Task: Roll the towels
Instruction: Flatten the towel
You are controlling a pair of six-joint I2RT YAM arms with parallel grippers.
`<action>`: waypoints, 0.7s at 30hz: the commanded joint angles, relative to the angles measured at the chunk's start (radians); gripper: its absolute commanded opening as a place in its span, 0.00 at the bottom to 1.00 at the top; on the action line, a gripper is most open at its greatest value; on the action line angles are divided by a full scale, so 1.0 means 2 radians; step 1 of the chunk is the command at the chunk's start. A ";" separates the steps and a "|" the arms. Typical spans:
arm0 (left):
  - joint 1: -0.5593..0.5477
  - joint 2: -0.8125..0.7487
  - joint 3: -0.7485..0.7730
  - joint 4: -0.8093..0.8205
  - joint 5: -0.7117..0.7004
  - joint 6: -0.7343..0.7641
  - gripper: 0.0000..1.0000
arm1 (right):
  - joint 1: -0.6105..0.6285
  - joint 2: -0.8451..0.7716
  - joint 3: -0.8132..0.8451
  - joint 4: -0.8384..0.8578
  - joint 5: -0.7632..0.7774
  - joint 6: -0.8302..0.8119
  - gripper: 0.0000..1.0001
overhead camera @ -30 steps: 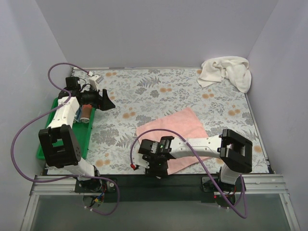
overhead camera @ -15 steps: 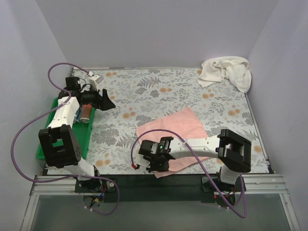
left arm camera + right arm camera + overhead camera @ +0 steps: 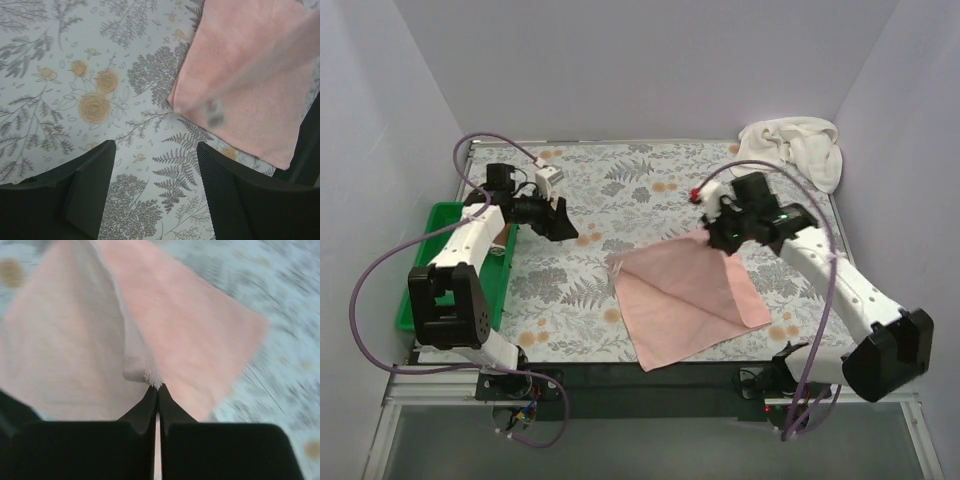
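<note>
The salmon-pink towel (image 3: 685,295) lies spread on the floral table (image 3: 620,180), its far corner lifted. My right gripper (image 3: 713,238) is shut on that corner; in the right wrist view the fingertips (image 3: 157,388) pinch a frayed tip of pink towel (image 3: 70,335), which drapes down from them. The cream-white towel (image 3: 790,148) sits crumpled in the back right corner. My left gripper (image 3: 566,229) hovers open over bare table, left of the pink towel. The left wrist view shows the wide-apart gripper (image 3: 156,150) with the pink towel's edge (image 3: 245,75) just beyond it.
A green tray (image 3: 438,214) stands along the table's left edge, partly under the left arm. Purple cables loop beside both arms. Walls close in the table on three sides.
My right gripper has shut on the pink towel's corner and swung from the front edge to the back right, dragging the towel open. The left gripper has moved right, toward the towel.
</note>
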 commanded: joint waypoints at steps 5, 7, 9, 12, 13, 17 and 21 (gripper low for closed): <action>-0.140 -0.003 -0.033 0.010 -0.095 -0.003 0.61 | -0.336 -0.113 -0.097 -0.059 0.025 -0.155 0.01; -0.169 0.018 -0.041 0.021 -0.121 -0.009 0.71 | -0.389 -0.114 -0.137 -0.056 0.044 -0.180 0.01; -0.192 0.030 -0.046 0.045 -0.149 -0.018 0.76 | -0.403 -0.109 -0.156 -0.056 0.058 -0.186 0.01; -0.231 0.064 -0.038 0.057 -0.206 -0.024 0.76 | -0.419 -0.104 -0.178 -0.039 0.086 -0.186 0.01; -0.242 0.084 -0.032 0.057 -0.225 -0.029 0.74 | -0.420 -0.102 -0.180 -0.035 0.093 -0.186 0.01; -0.254 0.113 -0.037 0.063 -0.276 -0.033 0.63 | -0.423 -0.079 -0.167 -0.025 0.116 -0.181 0.01; -0.270 0.124 -0.044 0.072 -0.286 -0.035 0.54 | -0.425 -0.059 -0.152 -0.021 0.120 -0.180 0.01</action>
